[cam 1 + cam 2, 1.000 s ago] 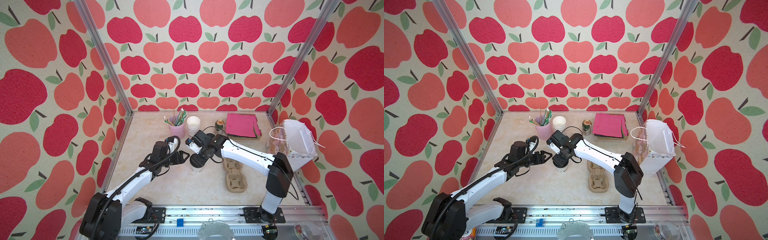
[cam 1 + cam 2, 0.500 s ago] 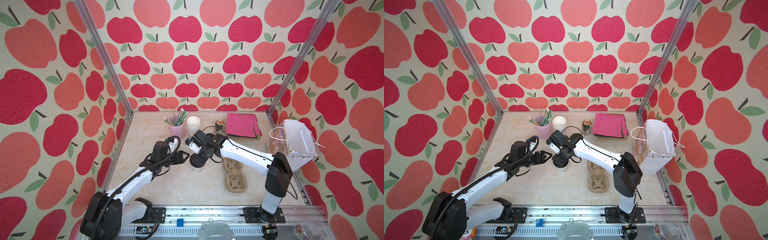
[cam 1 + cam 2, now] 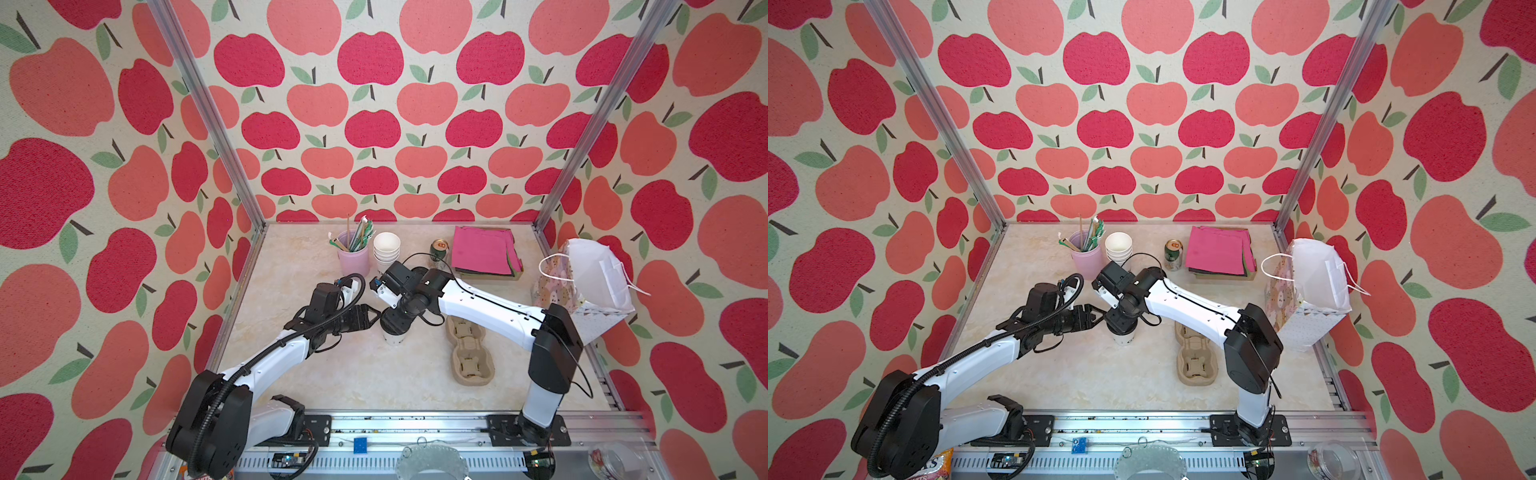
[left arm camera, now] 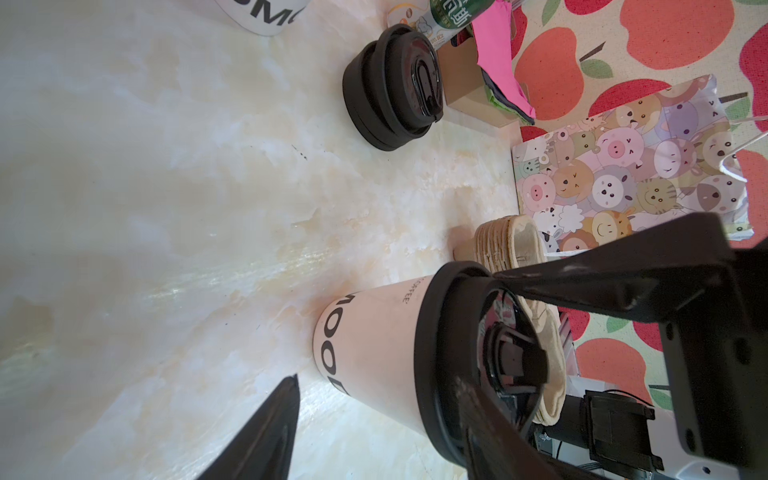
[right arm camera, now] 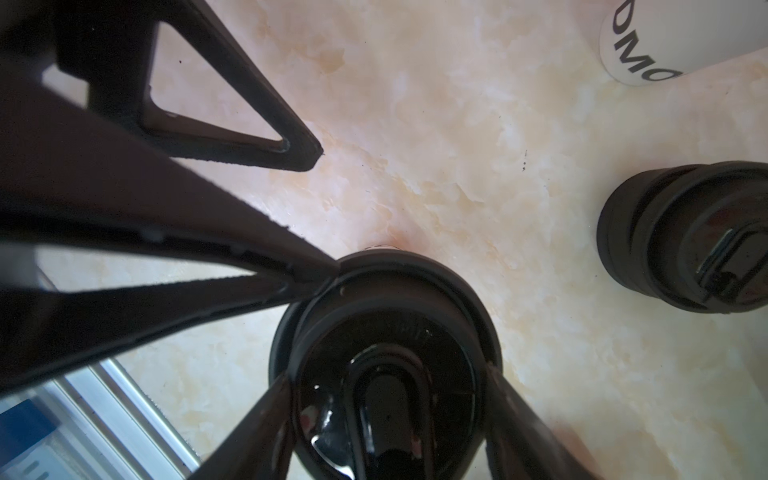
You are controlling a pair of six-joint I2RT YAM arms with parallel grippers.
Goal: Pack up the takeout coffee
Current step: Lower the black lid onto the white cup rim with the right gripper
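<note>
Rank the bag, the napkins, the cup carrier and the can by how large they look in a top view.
1. Bag.
2. Napkins and carrier: too alike to rank, and the carrier is partly hidden.
3. Can, smallest.

One lidded white paper cup (image 3: 394, 338) with black lettering and a round black plastic sip lid.
One stack of lidless white paper cups (image 3: 386, 249); the cups in it sit too close to count.
One stack of loose black plastic sip lids (image 4: 390, 87); number unclear.
One green-and-gold drink can (image 3: 439, 251).
One lilac plastic tumbler (image 3: 354, 262) holding several straws and sticks (image 3: 359, 237), not countable.
One pile of square napkins (image 3: 482, 249), pink on top.
One nested stack of brown moulded-pulp cup carriers (image 3: 469, 353).
One white paper gift bag (image 3: 590, 274) with cartoon animal print.
One marbled table (image 3: 332, 374).
</note>
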